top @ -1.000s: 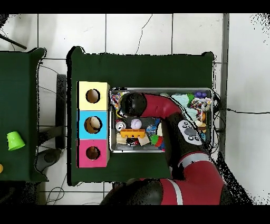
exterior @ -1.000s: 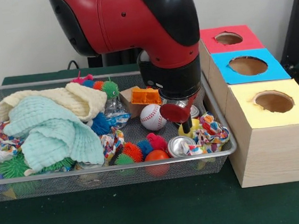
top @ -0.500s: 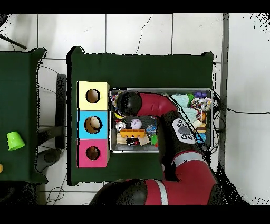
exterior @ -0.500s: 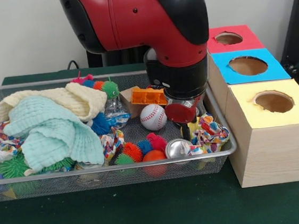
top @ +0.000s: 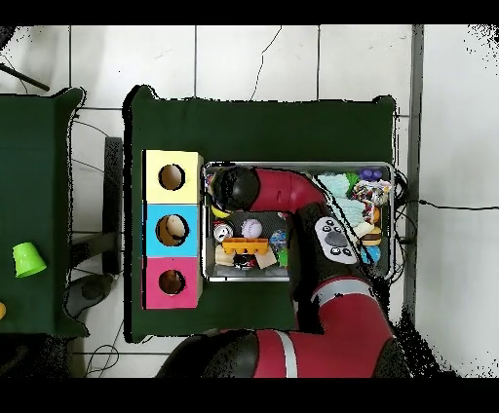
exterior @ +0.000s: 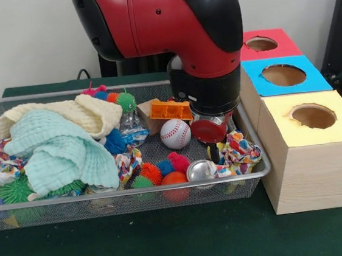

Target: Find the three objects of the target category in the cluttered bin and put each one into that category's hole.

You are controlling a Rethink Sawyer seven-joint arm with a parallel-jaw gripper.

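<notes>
My gripper [exterior: 211, 141] hangs low in the mesh bin [exterior: 128, 190], in the corner nearest the yellow box [exterior: 308, 150]. It sits just above a silver can [exterior: 200, 169] and beside a multicoloured cloth [exterior: 242, 151]. A baseball [exterior: 175, 133] and an orange block [exterior: 167, 110] lie just left of it. Nothing shows clearly held. In the overhead view the red arm [top: 283, 190] covers the gripper; the baseball [top: 252, 228], a can [top: 223, 232] and the orange block [top: 244, 246] show beside it.
Three boxes with round holes stand beside the bin: yellow [top: 172, 176], blue [top: 172, 229], red [top: 172, 281]. The bin also holds cream and mint cloths [exterior: 62, 139], spiky balls [exterior: 151, 173], an orange ball [exterior: 177, 178] and rope toys. A green cup [top: 28, 259] is on a side table.
The arm has shifted slightly toward the yellow box. The yellow ball under it is still partly visible.
</notes>
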